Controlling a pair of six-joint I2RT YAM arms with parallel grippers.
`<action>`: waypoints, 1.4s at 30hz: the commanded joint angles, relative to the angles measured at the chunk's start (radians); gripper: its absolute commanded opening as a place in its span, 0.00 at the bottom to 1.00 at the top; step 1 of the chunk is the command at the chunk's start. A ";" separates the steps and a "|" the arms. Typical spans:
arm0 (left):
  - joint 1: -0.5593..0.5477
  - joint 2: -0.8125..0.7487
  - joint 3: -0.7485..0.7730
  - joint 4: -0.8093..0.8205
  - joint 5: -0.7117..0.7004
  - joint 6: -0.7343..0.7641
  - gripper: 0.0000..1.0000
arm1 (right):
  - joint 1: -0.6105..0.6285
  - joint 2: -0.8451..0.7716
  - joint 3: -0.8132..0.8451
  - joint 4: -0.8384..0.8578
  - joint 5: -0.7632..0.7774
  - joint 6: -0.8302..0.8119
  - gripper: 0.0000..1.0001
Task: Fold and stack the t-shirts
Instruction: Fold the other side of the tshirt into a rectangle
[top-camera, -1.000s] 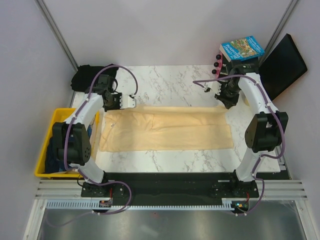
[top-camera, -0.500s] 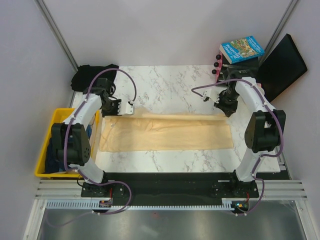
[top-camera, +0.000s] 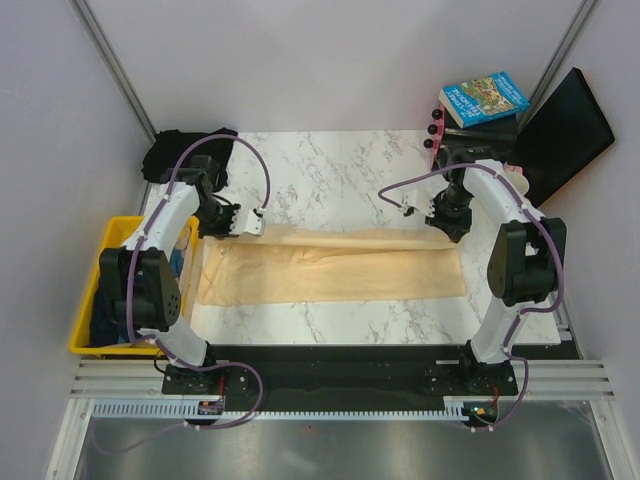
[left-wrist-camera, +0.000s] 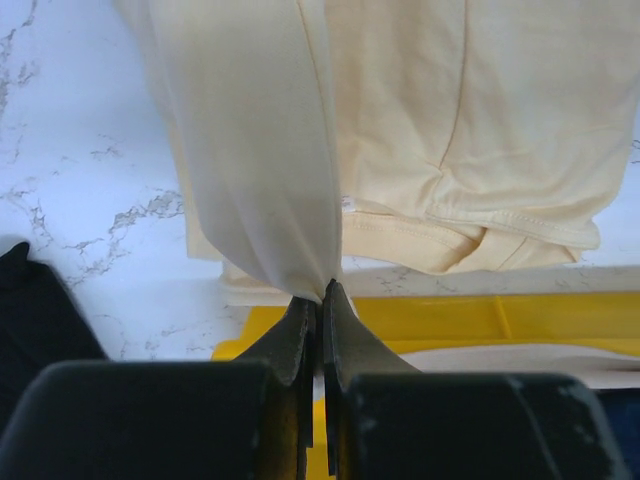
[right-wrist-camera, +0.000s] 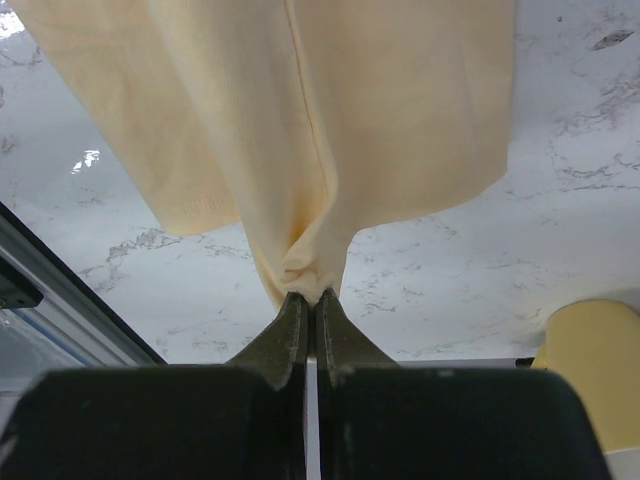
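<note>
A pale cream-yellow t-shirt lies spread across the marble table as a wide band. My left gripper is shut on its far left edge, and the cloth hangs pinched between the jaws. At the far right edge, my right gripper is shut on a bunched fold of the same shirt, lifted off the table. The far edge is raised and carried over the near part. A black t-shirt lies crumpled at the table's far left corner.
A yellow bin with dark cloth inside stands off the table's left edge. Books and a black board sit at the far right corner. Bare marble shows beyond the shirt.
Both grippers have moved toward the near side, pulling the shirt's far edge over itself. The visible band of cloth has grown narrower.
</note>
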 joint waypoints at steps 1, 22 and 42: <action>0.015 -0.001 0.024 -0.097 -0.019 0.079 0.02 | 0.006 -0.023 -0.019 -0.053 0.047 -0.034 0.00; 0.008 0.091 0.000 -0.218 -0.085 0.159 0.14 | 0.066 0.019 -0.106 -0.036 0.103 -0.051 0.00; 0.000 0.220 0.386 -0.261 0.043 -0.031 0.81 | 0.078 0.146 0.209 -0.037 0.006 0.059 0.48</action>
